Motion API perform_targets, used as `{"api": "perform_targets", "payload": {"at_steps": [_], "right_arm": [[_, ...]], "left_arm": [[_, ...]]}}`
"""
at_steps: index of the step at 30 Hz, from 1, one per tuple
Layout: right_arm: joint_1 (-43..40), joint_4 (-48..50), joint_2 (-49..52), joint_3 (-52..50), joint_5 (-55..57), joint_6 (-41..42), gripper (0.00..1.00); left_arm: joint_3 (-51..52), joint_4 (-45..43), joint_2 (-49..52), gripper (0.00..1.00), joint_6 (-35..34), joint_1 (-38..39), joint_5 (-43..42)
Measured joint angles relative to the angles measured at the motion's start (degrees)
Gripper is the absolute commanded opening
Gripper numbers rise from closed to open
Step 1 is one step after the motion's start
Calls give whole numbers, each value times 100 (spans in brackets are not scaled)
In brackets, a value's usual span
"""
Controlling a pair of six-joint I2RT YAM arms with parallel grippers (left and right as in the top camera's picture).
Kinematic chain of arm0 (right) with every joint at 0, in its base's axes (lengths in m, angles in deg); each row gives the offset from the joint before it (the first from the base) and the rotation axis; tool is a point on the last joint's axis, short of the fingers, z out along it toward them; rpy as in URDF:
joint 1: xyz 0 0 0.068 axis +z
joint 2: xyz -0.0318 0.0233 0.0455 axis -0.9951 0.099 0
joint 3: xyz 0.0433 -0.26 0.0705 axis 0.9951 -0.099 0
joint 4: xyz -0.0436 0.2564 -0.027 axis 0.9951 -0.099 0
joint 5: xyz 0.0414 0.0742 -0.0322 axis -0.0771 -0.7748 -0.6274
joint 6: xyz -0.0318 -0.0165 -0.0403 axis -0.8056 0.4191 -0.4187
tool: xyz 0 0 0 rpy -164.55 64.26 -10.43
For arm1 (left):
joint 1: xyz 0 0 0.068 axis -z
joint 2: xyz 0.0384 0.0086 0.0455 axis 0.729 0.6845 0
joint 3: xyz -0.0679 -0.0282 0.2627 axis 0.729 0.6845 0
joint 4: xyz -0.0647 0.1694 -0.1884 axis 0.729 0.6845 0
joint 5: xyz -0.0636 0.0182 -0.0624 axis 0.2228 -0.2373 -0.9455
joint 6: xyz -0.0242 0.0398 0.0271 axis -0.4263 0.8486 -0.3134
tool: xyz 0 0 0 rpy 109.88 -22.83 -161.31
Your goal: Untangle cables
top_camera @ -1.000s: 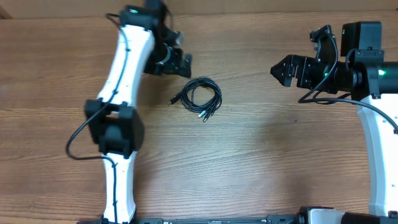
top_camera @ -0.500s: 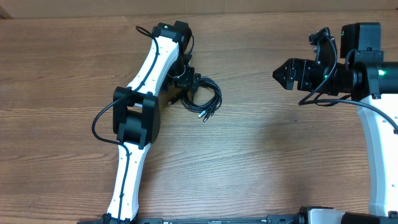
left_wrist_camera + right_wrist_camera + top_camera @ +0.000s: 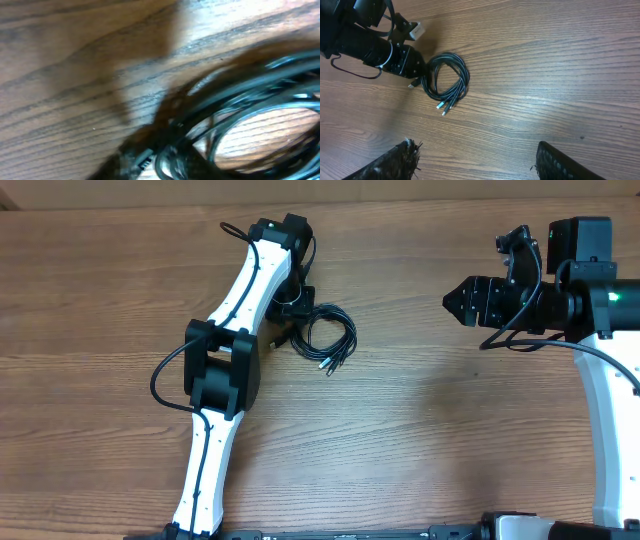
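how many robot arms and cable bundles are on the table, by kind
robot arms: 2 (left arm, right arm)
cable bundles: 1 (black coil; its separate cords are too tangled to count)
total: 3

My left arm [image 3: 225, 340] reaches far forward, elbow bent, wrist tipped down, with the left gripper [image 3: 299, 307] low beneath it. That view's a blur, so I can't tell how its jaws stand. My right arm [image 3: 603, 370] hangs back, right gripper [image 3: 452, 300] pointing inward, fingers [image 3: 400, 160] partly open.
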Motion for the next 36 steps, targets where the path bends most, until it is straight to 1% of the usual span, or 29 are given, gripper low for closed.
{"api": "perform_targets", "payload": {"at_steps": [5, 8, 10, 12, 15, 17, 20, 23, 28, 32, 36], "right_arm": [[2, 0, 0, 0, 0, 0, 75], [2, 7, 0, 0, 7, 0, 75], [0, 33, 0, 0, 20, 2, 75], [2, 59, 0, 0, 24, 0, 75], [0, 107, 0, 0, 37, 2, 74], [2, 146, 0, 0, 50, 0, 72], [0, 175, 0, 0, 61, 2, 70], [2, 225, 0, 0, 63, -4, 67], [2, 428, 0, 0, -61, -20, 66], [66, 809, 0, 0, -761, -315, 66], [533, 1373, 0, -2, -1572, -824, 66]], "left_arm": [[0, 44, 0, 4, 11, 0, -111], [-129, 284, 15, 4, 70, 0, -260], [-459, 581, 63, 4, 125, -2, -367], [-975, 922, 111, 4, 168, -2, -501], [-2129, 1432, 146, 4, 208, -2, -780], [-3001, 1480, 129, 4, 247, -2, -1113], [-3880, 1491, -66, 4, 271, -2, -1670], [-4197, 1493, -367, 4, 271, -2, -2004], [-4291, 1513, -1016, 4, 273, -2, -2328], [-4317, 1515, -1355, 4, 271, -2, -2577], [-4319, 1523, -1519, 4, 273, -2, -2942]]}}
